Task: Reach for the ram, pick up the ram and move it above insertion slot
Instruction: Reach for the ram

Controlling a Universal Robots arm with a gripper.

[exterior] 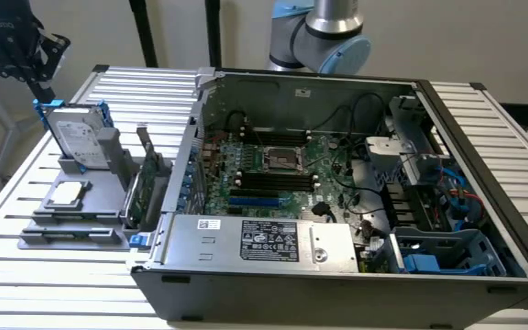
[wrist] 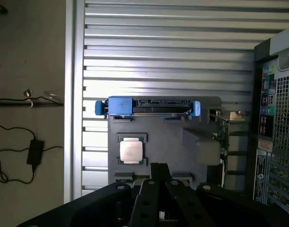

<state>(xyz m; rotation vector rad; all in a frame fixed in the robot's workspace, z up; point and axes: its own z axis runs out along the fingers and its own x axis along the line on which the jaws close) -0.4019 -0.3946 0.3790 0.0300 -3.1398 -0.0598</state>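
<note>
My gripper [exterior: 36, 84] hangs high over the far left corner of the slatted table, above the grey parts holder [exterior: 108, 206]. In the wrist view its dark fingers [wrist: 159, 171] meet with no gap and hold nothing, over the holder's near edge [wrist: 201, 106]. I cannot pick out the ram as a green stick. Only thin dark lines show in the holder's narrow front slots [exterior: 71, 234], and the fingers cover that edge in the wrist view. The motherboard's long black insertion slots [exterior: 273, 180] lie inside the open computer case [exterior: 337, 275].
On the holder stand a silver hard drive in a blue bracket [exterior: 76, 137], a flat processor chip [exterior: 69, 194] and an upright green expansion card [exterior: 146, 185]. The case's walls rise to the exterior view's right of the holder. Cables and a power brick [wrist: 34, 150] lie on the floor.
</note>
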